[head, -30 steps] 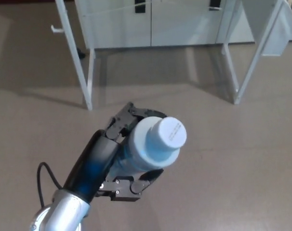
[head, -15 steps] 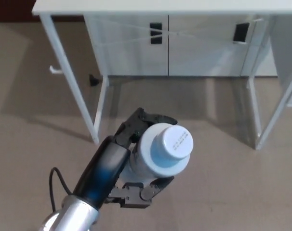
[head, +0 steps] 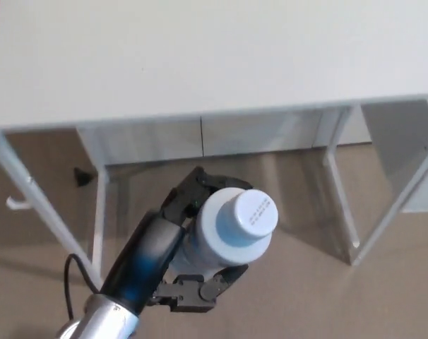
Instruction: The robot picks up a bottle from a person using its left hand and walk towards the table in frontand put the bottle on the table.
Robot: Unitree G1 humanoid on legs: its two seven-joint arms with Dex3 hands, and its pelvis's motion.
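Observation:
In the head view I look down on a pale blue bottle (head: 232, 229) with a white cap, held upright. My left hand (head: 189, 244) is shut on it, black fingers wrapping its body from both sides. The white table (head: 200, 56) fills the upper half of the picture, its front edge just beyond the bottle. The bottle is in the air over the floor, in front of the table's edge. My right hand does not show.
White table legs (head: 341, 205) run down to the beige floor on both sides. A white cabinet (head: 200, 138) stands under the table at the back. A black cable (head: 69, 282) loops by my left forearm.
The camera has moved forward: the table top now fills the upper picture, where earlier only its legs and then its edge showed. My left hand has kept hold of the bottle.

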